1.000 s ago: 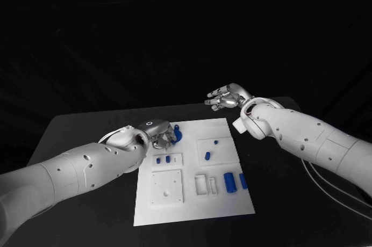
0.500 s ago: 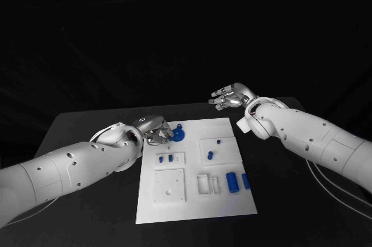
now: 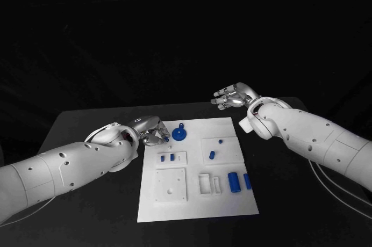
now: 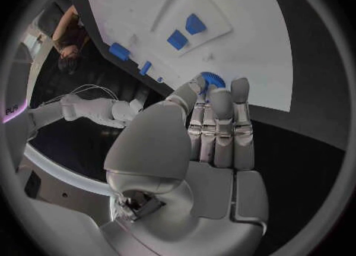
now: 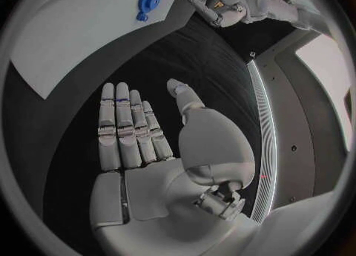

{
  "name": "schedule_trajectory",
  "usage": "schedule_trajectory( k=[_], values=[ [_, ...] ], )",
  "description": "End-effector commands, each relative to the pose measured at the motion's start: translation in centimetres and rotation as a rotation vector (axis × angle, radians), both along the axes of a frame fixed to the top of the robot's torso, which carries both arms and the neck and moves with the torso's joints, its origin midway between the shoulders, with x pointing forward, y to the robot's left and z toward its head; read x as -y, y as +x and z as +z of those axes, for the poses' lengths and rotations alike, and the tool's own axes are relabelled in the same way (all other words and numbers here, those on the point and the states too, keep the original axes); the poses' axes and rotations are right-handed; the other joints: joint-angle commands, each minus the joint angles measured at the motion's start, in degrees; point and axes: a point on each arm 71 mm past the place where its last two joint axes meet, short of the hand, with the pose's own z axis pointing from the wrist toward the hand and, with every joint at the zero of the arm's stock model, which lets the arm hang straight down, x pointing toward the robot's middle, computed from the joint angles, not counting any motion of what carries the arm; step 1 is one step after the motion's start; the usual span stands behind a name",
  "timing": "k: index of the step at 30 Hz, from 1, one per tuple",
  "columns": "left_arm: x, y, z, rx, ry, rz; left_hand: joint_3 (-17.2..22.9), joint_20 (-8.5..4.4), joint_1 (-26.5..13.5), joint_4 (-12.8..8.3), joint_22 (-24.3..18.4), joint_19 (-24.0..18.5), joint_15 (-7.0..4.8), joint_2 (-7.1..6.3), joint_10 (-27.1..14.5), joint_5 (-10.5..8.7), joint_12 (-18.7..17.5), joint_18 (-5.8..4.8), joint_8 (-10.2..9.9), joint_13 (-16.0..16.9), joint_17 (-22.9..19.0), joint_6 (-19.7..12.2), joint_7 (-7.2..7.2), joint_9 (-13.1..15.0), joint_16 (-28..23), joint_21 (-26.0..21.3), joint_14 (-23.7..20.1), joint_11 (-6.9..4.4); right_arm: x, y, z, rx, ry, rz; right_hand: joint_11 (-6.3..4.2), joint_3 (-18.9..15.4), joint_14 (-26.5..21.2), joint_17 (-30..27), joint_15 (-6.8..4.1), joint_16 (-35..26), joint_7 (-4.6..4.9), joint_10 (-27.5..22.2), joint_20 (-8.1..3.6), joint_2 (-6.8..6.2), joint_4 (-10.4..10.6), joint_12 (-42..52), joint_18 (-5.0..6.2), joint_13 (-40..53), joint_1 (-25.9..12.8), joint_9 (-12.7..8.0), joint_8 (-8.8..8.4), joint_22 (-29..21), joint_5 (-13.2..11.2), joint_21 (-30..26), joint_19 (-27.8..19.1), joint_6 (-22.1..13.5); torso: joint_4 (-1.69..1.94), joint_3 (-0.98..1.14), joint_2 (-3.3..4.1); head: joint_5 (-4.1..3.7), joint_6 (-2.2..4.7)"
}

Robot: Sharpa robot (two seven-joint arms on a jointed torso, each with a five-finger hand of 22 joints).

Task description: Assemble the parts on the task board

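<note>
The left hand has drawn back, holding a small blue part, fingers together, beside the round blue part.

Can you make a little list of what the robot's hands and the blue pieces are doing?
left hand: beside the task board's far left corner, holding a small blue part
right hand: raised beyond the board, fingers spread, empty
round blue part: on the board near the left hand
other blue parts: lying or standing on the board
</note>
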Motion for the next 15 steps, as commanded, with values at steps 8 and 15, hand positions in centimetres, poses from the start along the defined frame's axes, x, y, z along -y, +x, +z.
schedule_trajectory(
  k=[8,15],
  values=[
    [0.3,0.0,-0.6,-0.030,0.018,-0.013,-0.2,0.02,0.1,-0.5,1.2,0.0,-0.04,0.20,0.4,-0.23,0.2,0.71,0.4,0.1,0.1,0.1,0.05,0.0,-0.2,0.4,0.5,0.11,-0.2,0.0,0.0,-0.002,0.003,0.015,0.08,0.3,-0.4,-0.1,0.12,-0.2,-0.13,-0.1,-0.08,-0.11,0.0,-0.2,0.61,-0.1,-0.2,0.1,0.10,-0.1,0.2,-0.3,-0.4,0.4,-0.16,0.15,-0.01,0.15,-0.03],
    [0.3,0.0,-1.3,-0.046,0.029,-0.014,-0.2,0.02,0.1,-0.5,1.2,0.0,-0.04,0.20,0.4,-0.23,0.2,0.71,0.4,0.1,0.1,0.1,0.05,0.0,-0.2,0.4,0.5,0.11,-0.3,0.0,0.0,-0.002,0.004,0.016,0.09,0.2,-0.5,-0.1,0.15,-0.3,-0.11,-0.1,-0.07,-0.04,-0.1,-0.2,0.61,-0.1,-0.3,0.0,0.09,-0.1,0.2,-0.3,-0.5,0.3,-0.16,0.08,-0.01,-0.06,-0.23]
  ],
)
